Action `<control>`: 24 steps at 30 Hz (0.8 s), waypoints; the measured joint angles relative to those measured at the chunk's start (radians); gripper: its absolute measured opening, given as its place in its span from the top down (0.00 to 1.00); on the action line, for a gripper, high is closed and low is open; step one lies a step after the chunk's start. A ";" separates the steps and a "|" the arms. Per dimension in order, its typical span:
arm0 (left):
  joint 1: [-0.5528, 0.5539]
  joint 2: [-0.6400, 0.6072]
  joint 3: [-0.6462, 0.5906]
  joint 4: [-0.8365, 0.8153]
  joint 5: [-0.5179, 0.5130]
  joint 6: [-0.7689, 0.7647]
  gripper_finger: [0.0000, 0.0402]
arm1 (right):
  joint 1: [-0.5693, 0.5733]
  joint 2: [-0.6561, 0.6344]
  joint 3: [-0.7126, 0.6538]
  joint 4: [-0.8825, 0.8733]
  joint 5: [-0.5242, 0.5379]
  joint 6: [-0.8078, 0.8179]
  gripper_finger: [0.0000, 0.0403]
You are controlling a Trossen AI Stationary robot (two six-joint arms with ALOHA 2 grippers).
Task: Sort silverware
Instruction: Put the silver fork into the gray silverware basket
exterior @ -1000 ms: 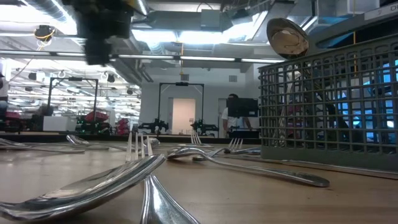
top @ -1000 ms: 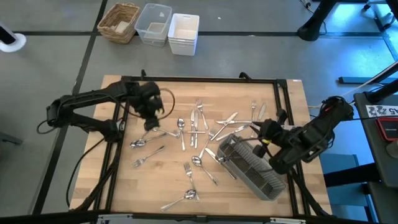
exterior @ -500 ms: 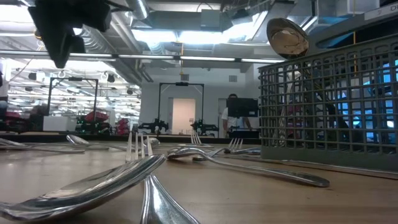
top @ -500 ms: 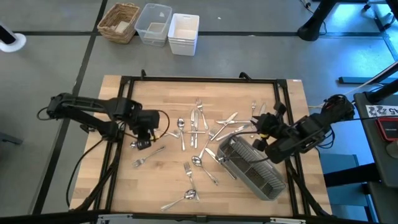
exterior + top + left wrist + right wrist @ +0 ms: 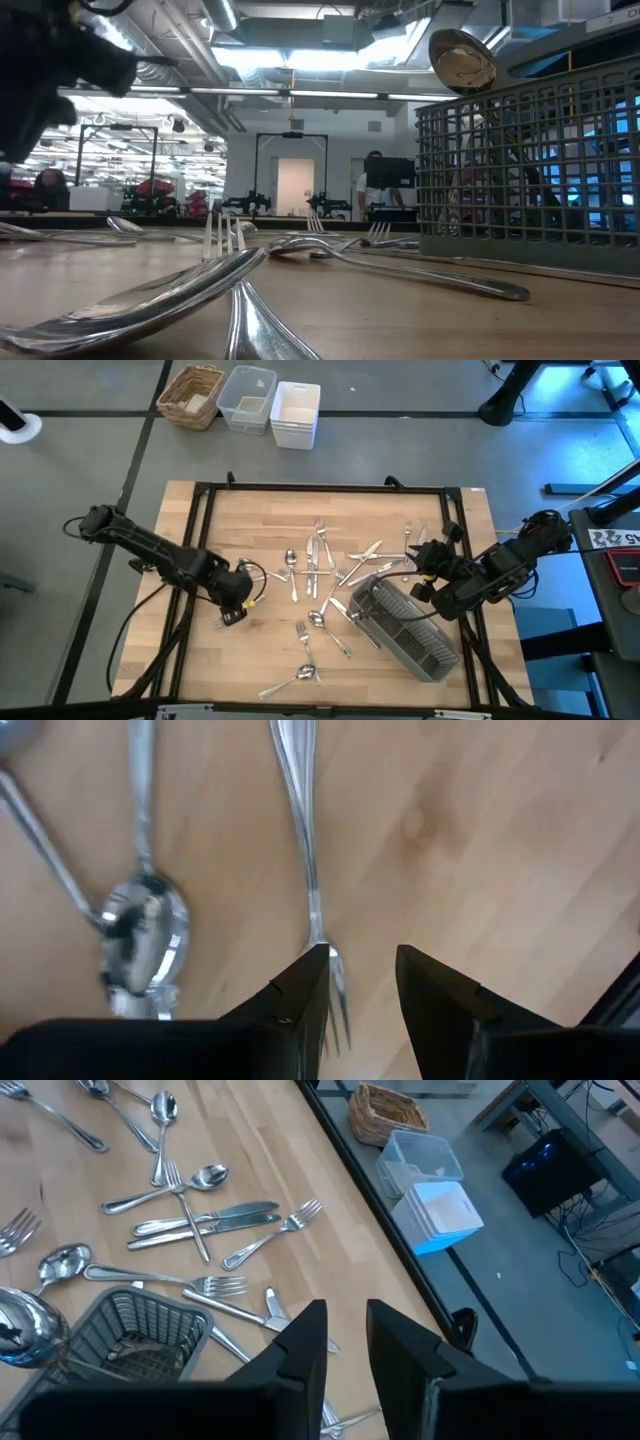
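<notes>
Over the last second the left arm swings from the upper-left part of the counter (image 5: 200, 660) down toward its left-front area, and we now see the left gripper (image 5: 233, 612) low over a fork (image 5: 305, 870) lying there. In the left wrist view its fingers (image 5: 300, 995) stand narrowly apart, still above the fork, its tines near the left finger, nothing held yet. We read this as lining up a pick, so the next fork looks about to be sorted.

The right gripper (image 5: 425, 565) barely moves and now hovers by the far corner of the grey caddy (image 5: 405, 628), fingers a narrow gap apart and empty in its wrist view.

The silverware (image 5: 320, 560) lies mostly scattered across the middle of the counter, forks, spoons and knives mixed, some crossing. One spoon (image 5: 462, 60) stands in the caddy, bowl up above the rim.

Hard to read: the low view shows the left gripper only as a dark blur at the edge. The caddy's slats hide what else is inside, perhaps another piece.
</notes>
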 joint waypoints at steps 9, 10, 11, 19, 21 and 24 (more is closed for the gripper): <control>-0.071 0.000 -0.119 0.072 -0.061 -0.123 0.72 | 0.000 -0.005 0.000 0.037 0.001 0.004 0.81; -0.078 0.000 -0.129 0.097 -0.061 -0.132 0.72 | 0.000 -0.004 0.000 0.045 0.001 0.004 0.81; -0.086 0.000 -0.138 0.125 -0.061 -0.151 0.72 | 0.000 -0.004 0.000 0.051 0.001 0.004 0.81; -0.128 0.000 -0.161 0.230 -0.053 -0.304 0.72 | 0.000 -0.004 0.000 0.053 0.001 0.005 0.81; -0.138 0.004 -0.161 0.224 -0.071 -0.303 0.72 | 0.000 -0.004 0.000 0.052 0.001 0.005 0.81; -0.152 0.015 -0.161 0.195 -0.095 -0.291 0.72 | 0.000 -0.004 0.000 0.052 0.001 0.006 0.81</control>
